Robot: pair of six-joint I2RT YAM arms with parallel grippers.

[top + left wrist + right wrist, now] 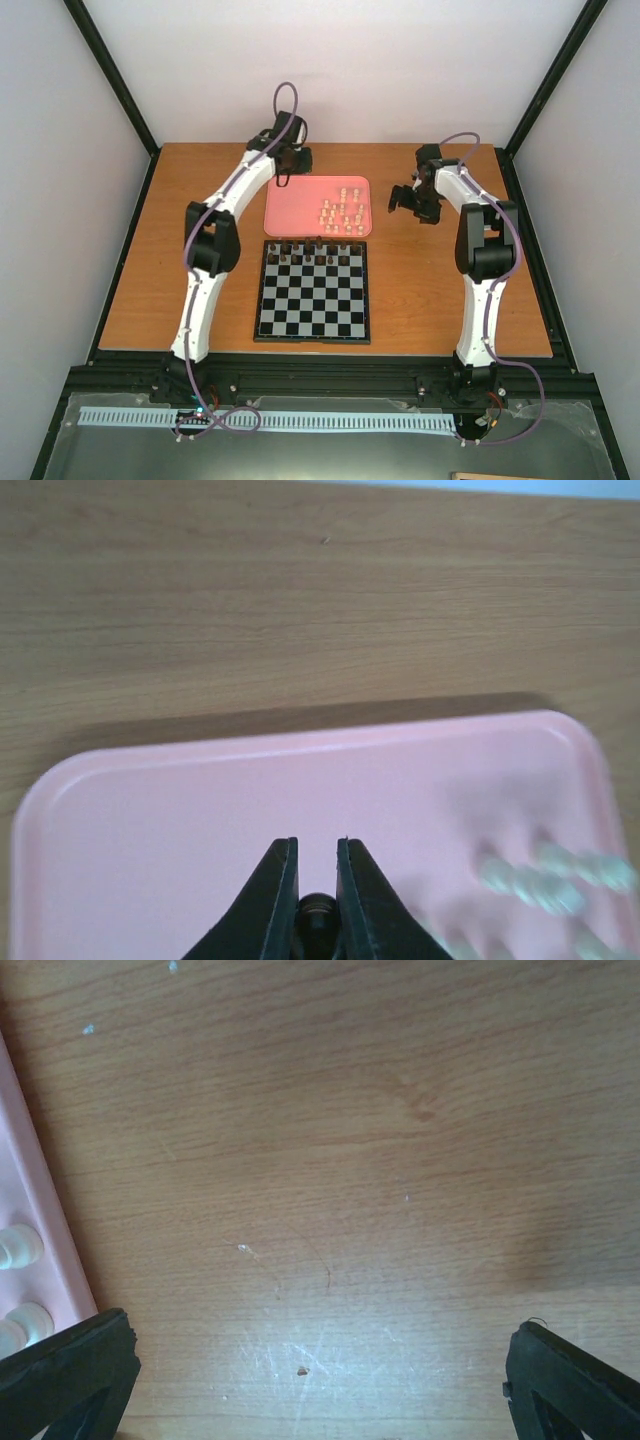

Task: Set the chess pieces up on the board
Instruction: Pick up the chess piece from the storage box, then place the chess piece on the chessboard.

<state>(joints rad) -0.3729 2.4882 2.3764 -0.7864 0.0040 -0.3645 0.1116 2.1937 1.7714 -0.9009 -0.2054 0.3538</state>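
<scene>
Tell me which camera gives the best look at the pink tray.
Top external: the whole pink tray shows, all four edges, with pale pieces on its right side. Left wrist shows only its far part, the pieces there blurred. Right wrist catches just a sliver of one edge.

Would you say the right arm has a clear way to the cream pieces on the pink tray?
Probably yes: the right gripper hangs open just right of the pink tray, level with the cream pieces, with only bare table between.
</scene>
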